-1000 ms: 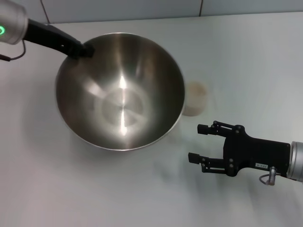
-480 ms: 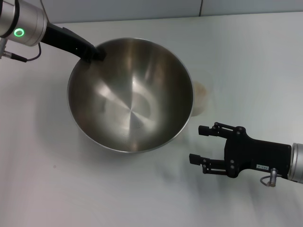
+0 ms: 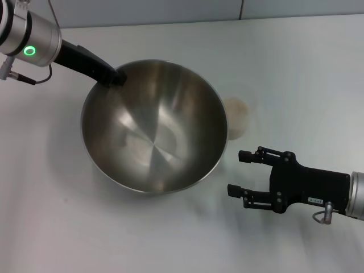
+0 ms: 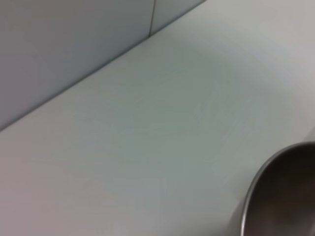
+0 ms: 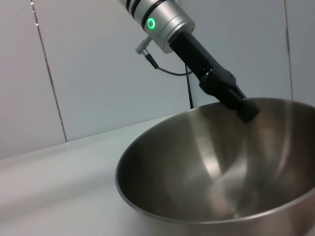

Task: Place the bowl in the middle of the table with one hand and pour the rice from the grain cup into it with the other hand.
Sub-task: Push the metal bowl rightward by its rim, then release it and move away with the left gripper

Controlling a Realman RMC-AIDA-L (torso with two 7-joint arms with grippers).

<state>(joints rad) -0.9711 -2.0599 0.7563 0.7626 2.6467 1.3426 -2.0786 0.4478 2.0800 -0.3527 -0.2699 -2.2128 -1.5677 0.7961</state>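
The steel bowl (image 3: pixel 153 128) sits tilted near the middle of the white table (image 3: pixel 296 68). My left gripper (image 3: pixel 115 77) is shut on its far left rim. The bowl is empty inside. It also shows in the right wrist view (image 5: pixel 216 177), with the left gripper (image 5: pixel 242 107) on its rim, and its edge shows in the left wrist view (image 4: pixel 283 196). The clear grain cup (image 3: pixel 239 116) stands right of the bowl, partly hidden by it, with pale rice (image 3: pixel 235 107) inside. My right gripper (image 3: pixel 238 172) is open and empty, nearer to me than the cup.
A grey tiled wall (image 3: pixel 170 11) runs along the table's far edge. Bare table (image 3: pixel 68 227) lies in front of the bowl and to the right of the cup.
My left arm has carried the bowl to the right and a little toward me, so it now hides part of the cup. The right gripper has not moved.
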